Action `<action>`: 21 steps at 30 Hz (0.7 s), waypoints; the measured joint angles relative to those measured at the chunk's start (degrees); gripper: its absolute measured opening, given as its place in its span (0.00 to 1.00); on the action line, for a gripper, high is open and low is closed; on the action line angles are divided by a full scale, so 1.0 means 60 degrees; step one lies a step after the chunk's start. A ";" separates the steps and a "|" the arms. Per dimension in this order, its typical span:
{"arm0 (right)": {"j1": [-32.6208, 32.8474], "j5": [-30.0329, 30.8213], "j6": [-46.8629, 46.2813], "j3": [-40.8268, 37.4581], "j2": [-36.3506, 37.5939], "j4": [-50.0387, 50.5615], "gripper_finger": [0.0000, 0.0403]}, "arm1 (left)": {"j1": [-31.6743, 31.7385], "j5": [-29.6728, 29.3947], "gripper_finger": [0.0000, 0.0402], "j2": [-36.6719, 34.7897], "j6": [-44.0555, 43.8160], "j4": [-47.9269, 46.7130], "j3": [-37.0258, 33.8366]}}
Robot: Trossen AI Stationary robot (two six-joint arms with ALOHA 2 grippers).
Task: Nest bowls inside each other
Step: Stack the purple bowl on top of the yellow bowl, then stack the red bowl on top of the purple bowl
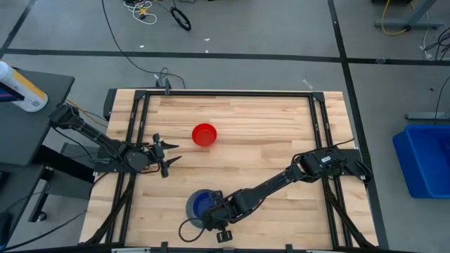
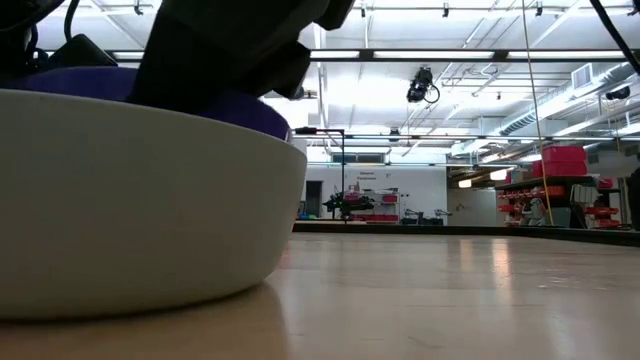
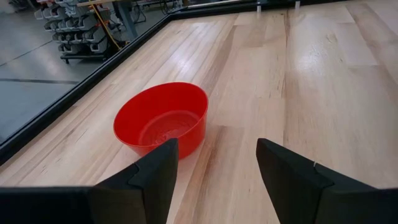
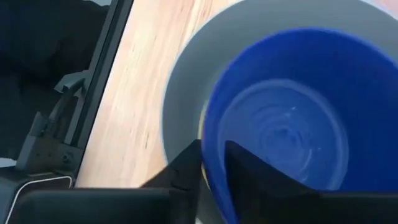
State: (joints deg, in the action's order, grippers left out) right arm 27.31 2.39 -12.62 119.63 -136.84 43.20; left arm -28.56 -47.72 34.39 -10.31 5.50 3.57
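A dark blue bowl (image 4: 280,130) sits nested in the pale grey bowl (image 4: 186,81) near the table's front edge, left of centre (image 1: 200,204). My right gripper (image 4: 212,152) slants down over them, slightly open. One finger stands inside the blue bowl's rim and one outside it. In the low view the grey bowl (image 2: 140,200) fills the left side, with the blue bowl's rim (image 2: 255,108) just above it. A red bowl (image 3: 163,118) stands upright on its base at mid-table (image 1: 204,134). My left gripper (image 3: 217,155) waits open at the left (image 1: 169,155), pointing toward the red bowl. My right gripper stands astride the near part of the blue bowl's rim (image 4: 214,134), slanting down from above. A pale strip shows between the outer finger (image 4: 186,168) and the bowl's wall. Whether the inner finger (image 4: 261,174) touches the wall I cannot tell. The bowl rests level in the grey bowl.
Bare wooden tabletop (image 1: 267,126) spreads between the red bowl and the nested pair and out to the right. A black frame rail (image 1: 133,126) runs along the table's sides. The right arm (image 1: 281,179) lies slantwise across the near right part of the table.
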 joint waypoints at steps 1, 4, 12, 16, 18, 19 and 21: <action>0.0000 -0.0002 0.0000 0.0000 0.0000 0.0014 0.24 | -0.0003 0.0000 0.56 0.0000 -0.0004 0.0000 0.0000; 0.0000 0.0056 0.0037 -0.0004 0.0000 0.0059 0.34 | -0.0002 0.0000 0.56 0.0000 -0.0027 0.0000 0.0000; 0.0007 0.0747 0.0134 0.0403 0.0064 0.0458 0.46 | -0.0002 0.0000 0.56 0.0000 -0.0033 0.0000 0.0000; 0.0011 0.1672 0.0189 0.1136 0.0055 0.1467 0.48 | -0.0003 -0.0004 0.56 0.0000 -0.0196 0.0004 0.0000; 0.0015 0.2383 0.0198 0.1593 0.0087 0.2251 0.49 | 0.0034 -0.0011 0.56 0.0026 -0.0233 0.0122 0.0000; 0.0012 0.2750 0.0213 0.1727 0.0153 0.2679 0.49 | 0.0104 -0.0005 0.56 0.0086 -0.0212 0.0295 0.0000; 0.0007 0.3381 0.0267 0.1762 0.0341 0.3105 0.49 | 0.0407 0.0087 0.56 0.0250 0.0079 0.0761 0.0000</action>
State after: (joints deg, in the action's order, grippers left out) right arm 27.35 22.68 -11.02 130.20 -134.79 61.83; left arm -26.12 -47.20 35.89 -9.83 10.06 3.57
